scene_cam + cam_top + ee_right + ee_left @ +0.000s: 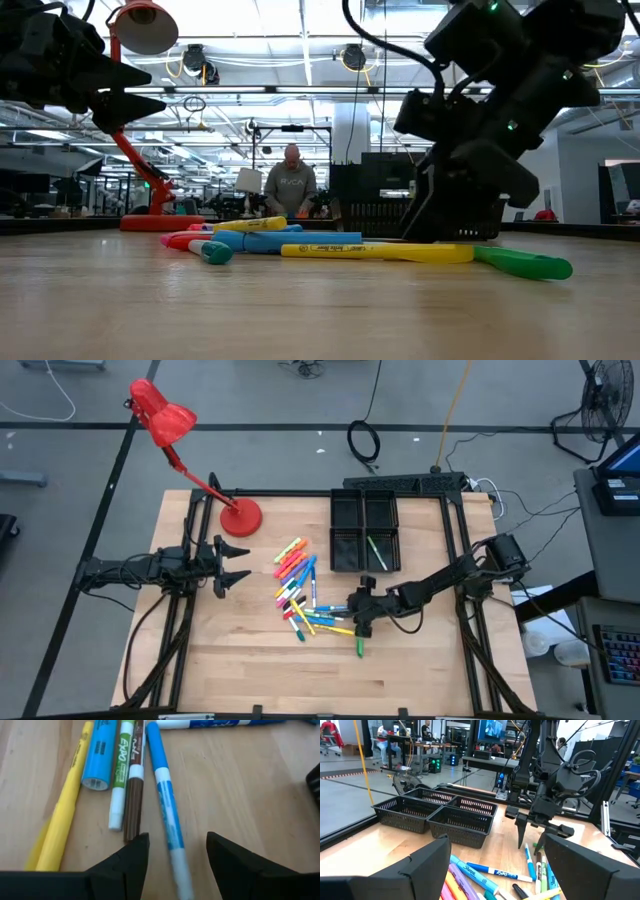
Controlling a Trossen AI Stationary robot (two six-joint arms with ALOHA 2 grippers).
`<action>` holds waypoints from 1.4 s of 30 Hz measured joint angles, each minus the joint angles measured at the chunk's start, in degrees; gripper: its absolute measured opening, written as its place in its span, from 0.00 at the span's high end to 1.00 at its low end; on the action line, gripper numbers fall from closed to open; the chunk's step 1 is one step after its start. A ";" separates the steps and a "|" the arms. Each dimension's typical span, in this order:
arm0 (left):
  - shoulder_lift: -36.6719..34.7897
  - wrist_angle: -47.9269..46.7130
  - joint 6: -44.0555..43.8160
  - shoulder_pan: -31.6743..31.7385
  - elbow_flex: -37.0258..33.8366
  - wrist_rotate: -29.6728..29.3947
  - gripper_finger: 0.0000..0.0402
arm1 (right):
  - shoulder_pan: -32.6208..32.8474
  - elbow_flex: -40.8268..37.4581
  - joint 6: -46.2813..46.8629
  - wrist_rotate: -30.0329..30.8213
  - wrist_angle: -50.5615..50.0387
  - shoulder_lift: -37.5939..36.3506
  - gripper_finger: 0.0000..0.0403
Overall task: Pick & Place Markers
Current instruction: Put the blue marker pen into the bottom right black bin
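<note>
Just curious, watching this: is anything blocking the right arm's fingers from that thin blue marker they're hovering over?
Nothing visible does. The right gripper is open with the blue marker lying on bare wood between its fingers. A brown marker lies close alongside.

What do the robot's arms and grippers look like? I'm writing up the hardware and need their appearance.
Both arms are dark, nearly black, built of jointed blocky segments with black cables running along them. The left gripper ends in two tapering black fingers, seen as broad angular wedges in its wrist view. The right gripper has matching matte black fingers with flat, chamfered faces. No markings are legible on either.
</note>
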 joint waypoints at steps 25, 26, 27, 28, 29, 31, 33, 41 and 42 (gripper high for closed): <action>0.00 0.01 0.00 0.01 0.00 0.00 0.19 | 0.04 0.11 2.28 0.68 2.76 4.05 0.94; 0.00 0.01 0.00 0.01 0.00 0.00 0.19 | 0.04 0.11 2.06 0.68 2.75 4.05 0.95; 0.00 0.02 0.00 0.02 0.00 0.00 0.19 | 0.06 0.11 1.85 0.70 2.78 4.07 0.95; 0.00 0.02 0.00 0.02 0.00 0.00 0.19 | 0.13 0.10 1.80 0.98 2.81 4.07 0.94; 0.00 0.02 0.00 0.00 0.00 0.00 0.19 | 0.17 0.09 1.79 1.47 3.00 4.10 0.93; 0.00 0.02 0.00 0.01 0.00 0.00 0.19 | 0.17 0.02 1.73 1.56 3.73 4.11 0.92; 0.02 0.02 0.00 0.02 0.00 0.00 0.19 | 0.17 -0.02 1.58 1.55 5.18 4.07 0.92; 0.02 0.02 0.00 0.02 0.00 0.00 0.19 | 1.61 -0.24 -1.37 6.34 5.74 1.34 0.94; 0.00 0.02 0.00 0.01 0.00 0.00 0.19 | 1.81 -0.24 -1.37 7.43 5.79 0.97 0.94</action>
